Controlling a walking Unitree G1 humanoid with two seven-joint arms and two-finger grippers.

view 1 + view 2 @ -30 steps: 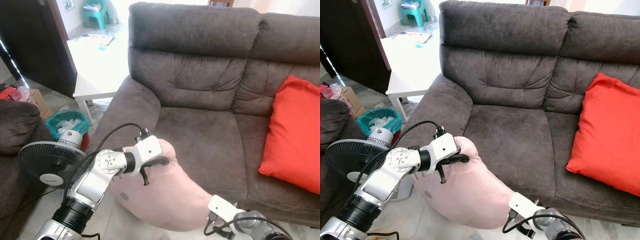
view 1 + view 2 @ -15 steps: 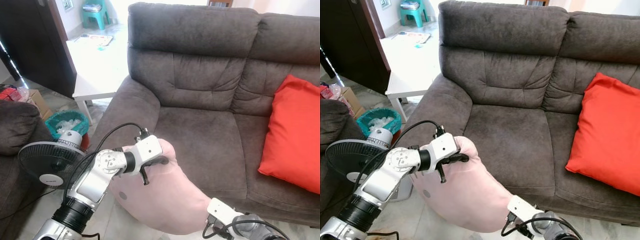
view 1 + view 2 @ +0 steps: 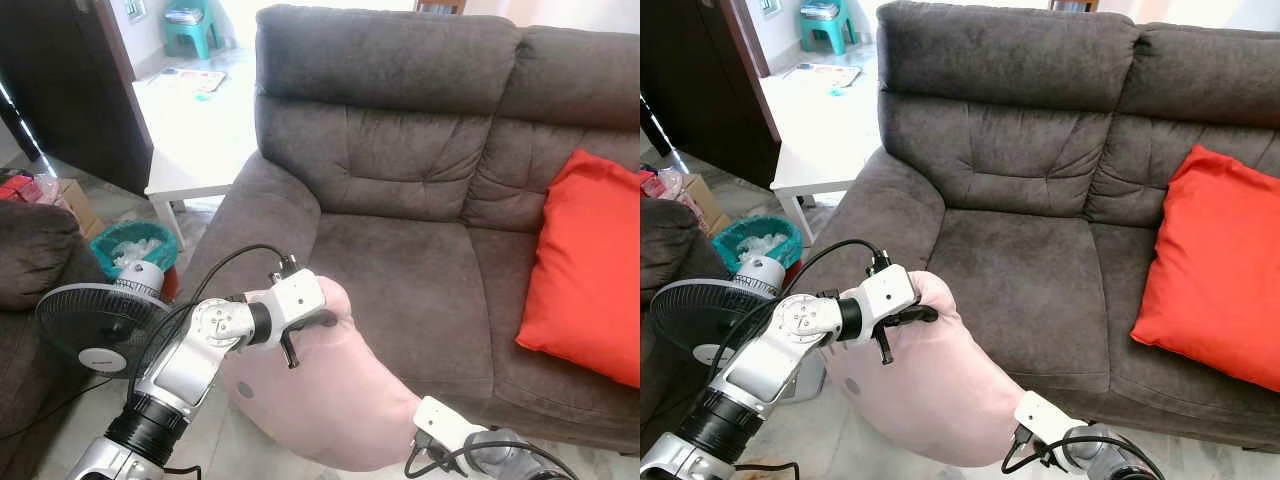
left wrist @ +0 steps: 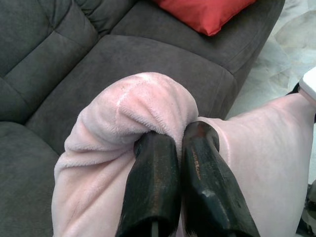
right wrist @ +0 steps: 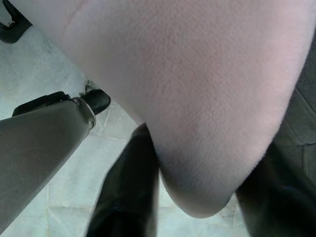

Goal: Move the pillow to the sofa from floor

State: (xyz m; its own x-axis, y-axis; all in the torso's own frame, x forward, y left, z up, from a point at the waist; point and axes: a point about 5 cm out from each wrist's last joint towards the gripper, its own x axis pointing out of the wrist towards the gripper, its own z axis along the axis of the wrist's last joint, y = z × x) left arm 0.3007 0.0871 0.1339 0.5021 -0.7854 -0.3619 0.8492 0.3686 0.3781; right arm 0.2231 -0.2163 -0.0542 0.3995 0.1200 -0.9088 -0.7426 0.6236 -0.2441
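A soft pink pillow (image 3: 330,390) hangs between my two grippers, just off the front edge of the dark grey sofa (image 3: 400,270). My left gripper (image 3: 322,321) is shut on its upper corner, and the left wrist view has both black fingers (image 4: 153,168) pinching a fold of the pink fleece (image 4: 133,108). My right gripper (image 5: 197,163) holds the pillow's lower corner, with one finger (image 5: 131,182) on each side of the fabric. In the eye views the pillow hides that gripper's fingers, and its white wrist (image 3: 440,425) sits beside the pillow's lower right end.
A red cushion (image 3: 590,270) leans on the sofa's right seat; the left seat is bare. A black fan (image 3: 95,325), a teal bin (image 3: 135,245), a white low table (image 3: 195,170) and another dark armchair (image 3: 30,250) stand to my left on the tiled floor.
The right wrist has stayed at about the same height. Both grippers keep their hold and the pillow has hardly moved.
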